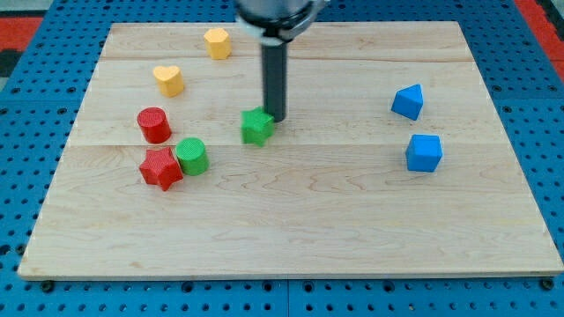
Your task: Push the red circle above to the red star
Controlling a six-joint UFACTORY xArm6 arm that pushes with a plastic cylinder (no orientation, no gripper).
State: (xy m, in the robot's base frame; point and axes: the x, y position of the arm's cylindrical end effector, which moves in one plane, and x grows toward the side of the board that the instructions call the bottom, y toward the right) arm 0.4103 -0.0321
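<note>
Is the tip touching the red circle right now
No, my tip sits beside the green star, well to the view's right of the red circle.

Bright, even light; soft short shadows; rod top blurred

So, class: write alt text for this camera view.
My tip touches the green star mid-board. At the view's left, the red circle sits just above the red star, beside a green circle.
</note>
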